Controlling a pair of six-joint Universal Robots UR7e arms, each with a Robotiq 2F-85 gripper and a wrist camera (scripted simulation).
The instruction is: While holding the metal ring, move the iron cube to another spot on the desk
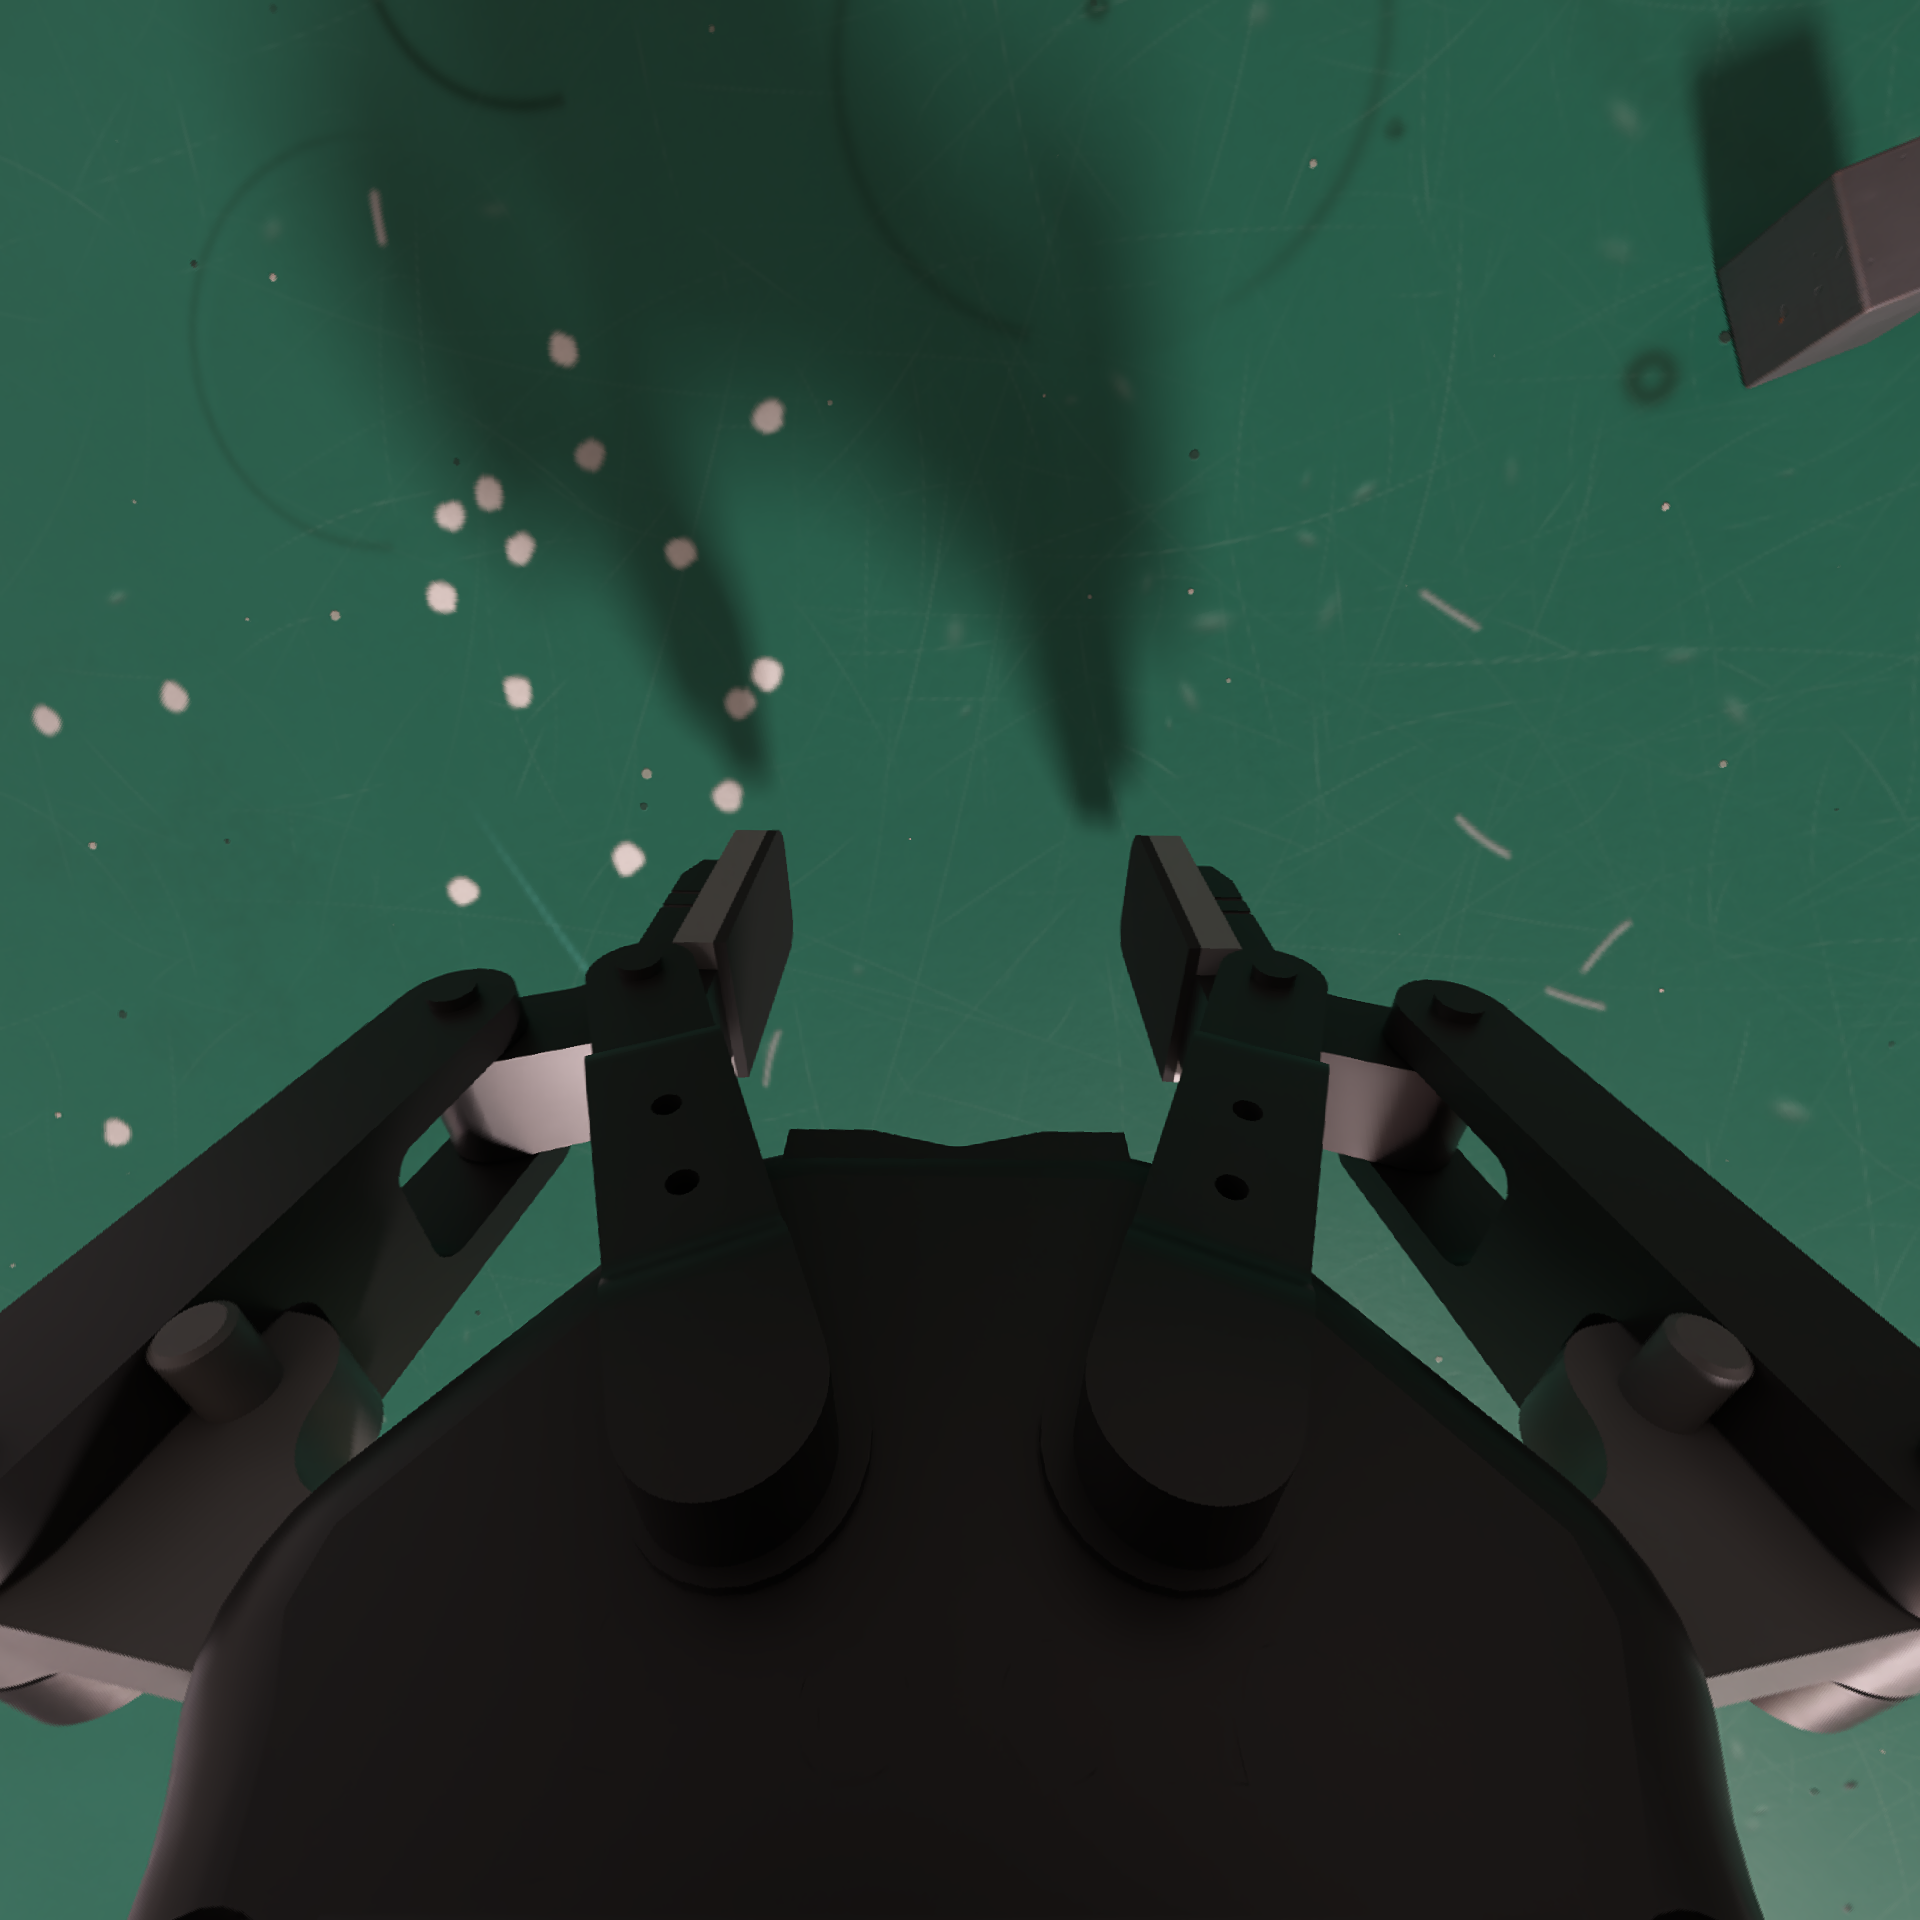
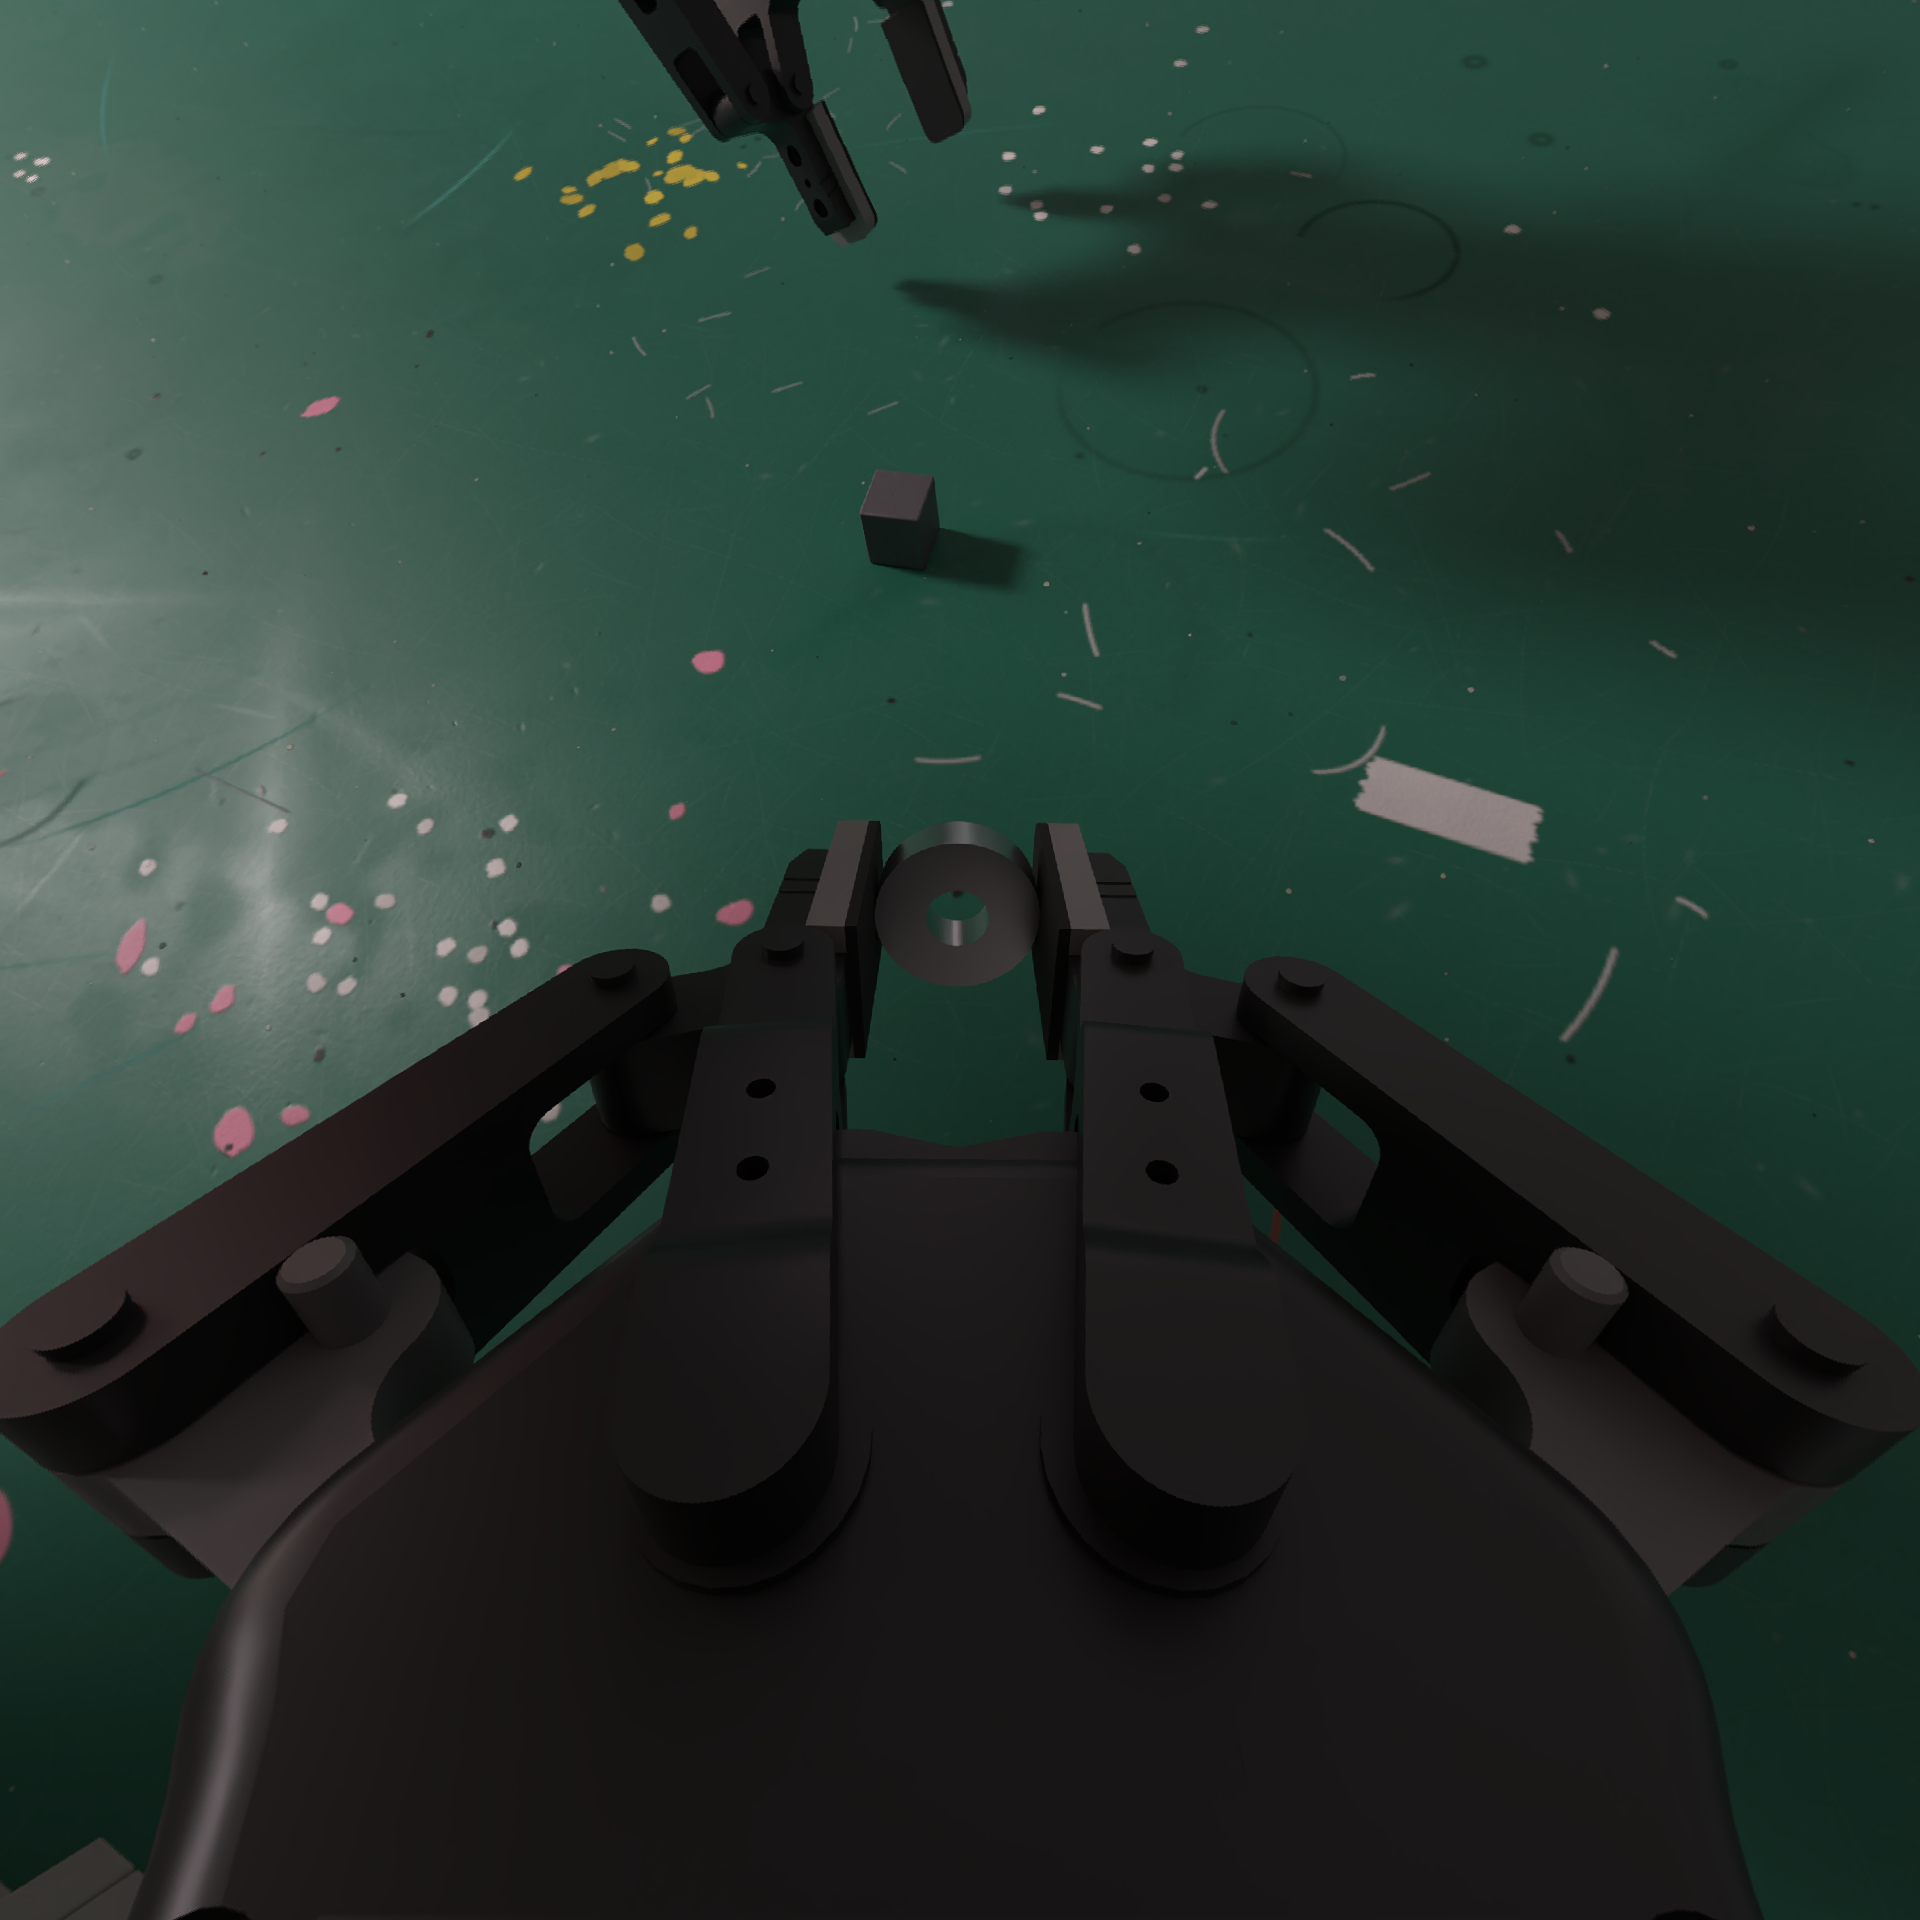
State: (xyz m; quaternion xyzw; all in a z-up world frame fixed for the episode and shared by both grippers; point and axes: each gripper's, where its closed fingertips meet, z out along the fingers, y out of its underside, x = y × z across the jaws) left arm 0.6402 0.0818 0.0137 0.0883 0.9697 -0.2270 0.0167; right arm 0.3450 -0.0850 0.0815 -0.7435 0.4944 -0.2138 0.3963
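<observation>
1. Left wrist view: left gripper (image 1: 956, 940) above the green counter (image 1: 1351, 727), fingers spread apart, nothing between the pads (image 1: 756, 935).
2. Two long finger shadows (image 1: 727, 582) cast on the counter ahead of the tips.
3. Cube (image 1: 1829, 275) at the upper right edge, partly cut off by the frame, grey, resting on the counter, well apart from the left gripper.
4. White specks (image 1: 488, 540) scattered on the counter to the left of the fingers; faint circular scratches farther off.
5. Right wrist view: right gripper (image 2: 956, 914) clamped on the ring (image 2: 956, 902), one pad pressed on each side, the ring's hole facing the camera.
6. Ring held clear of the counter (image 2: 520, 582), at the fingertips.
7. Cube (image 2: 900, 520) standing on the counter ahead of the ring, well apart from it, shadow falling to its right.
8. Left gripper (image 2: 894, 156) at the top of the frame, beyond the cube and above the counter, fingers apart, not touching the cube.
9. White tape strip (image 2: 1449, 810) on the counter to the right of the ring; yellow flecks (image 2: 644, 187) near the top, pink flecks (image 2: 707, 661) to the left.
</observation>
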